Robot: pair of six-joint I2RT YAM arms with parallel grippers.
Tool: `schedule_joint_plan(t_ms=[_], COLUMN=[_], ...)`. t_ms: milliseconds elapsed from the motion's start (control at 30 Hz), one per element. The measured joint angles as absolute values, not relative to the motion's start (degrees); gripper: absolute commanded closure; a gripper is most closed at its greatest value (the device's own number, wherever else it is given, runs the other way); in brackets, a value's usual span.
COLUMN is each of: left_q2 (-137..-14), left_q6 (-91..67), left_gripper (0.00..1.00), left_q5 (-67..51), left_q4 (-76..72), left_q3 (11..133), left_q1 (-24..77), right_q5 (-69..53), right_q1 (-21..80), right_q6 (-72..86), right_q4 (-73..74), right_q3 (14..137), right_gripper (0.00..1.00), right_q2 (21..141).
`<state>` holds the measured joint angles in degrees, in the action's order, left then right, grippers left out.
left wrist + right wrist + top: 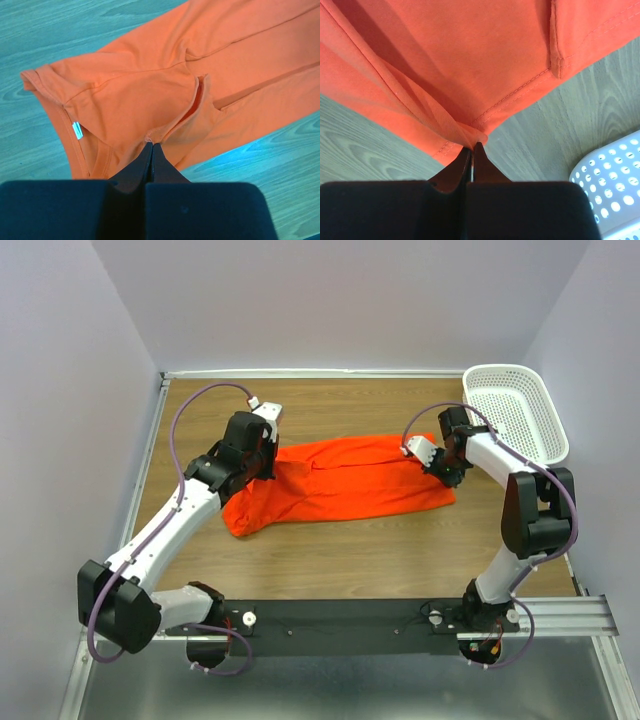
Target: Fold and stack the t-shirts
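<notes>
My left fingers (139, 169) and right fingers (481, 167) both pinch folds of the bright orange-red fabric t-shirt (340, 485). Its small white neck label (77, 130) is unreadable.

Overhead, two wrist close-ups; common t-shirt (340, 480)

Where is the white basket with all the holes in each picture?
Top external: the white basket sits at the upper right of the picture.
Left wrist: it is not in this picture.
Right wrist: one holey corner of it peeks in at the bottom right.
Shared landmark: the orange t-shirt shows in all three views.
</notes>
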<state>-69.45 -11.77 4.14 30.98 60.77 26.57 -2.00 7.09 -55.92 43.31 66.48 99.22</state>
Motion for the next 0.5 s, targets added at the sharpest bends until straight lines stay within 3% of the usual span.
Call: schedule_joint_plan(t_ms=[500], left_q2=[-74.17], left_q6=[-10.04], left_gripper=[1.0], left_q5=[3.99], left_q4=[30.94], left_q3=[66.0], left_q1=[26.3], right_q5=[-2.0], right_q1=[7.05], right_q6=[-55.9], right_q4=[43.31], right_q3=[66.5], right_gripper=[0.95], right_q2=[99.79])
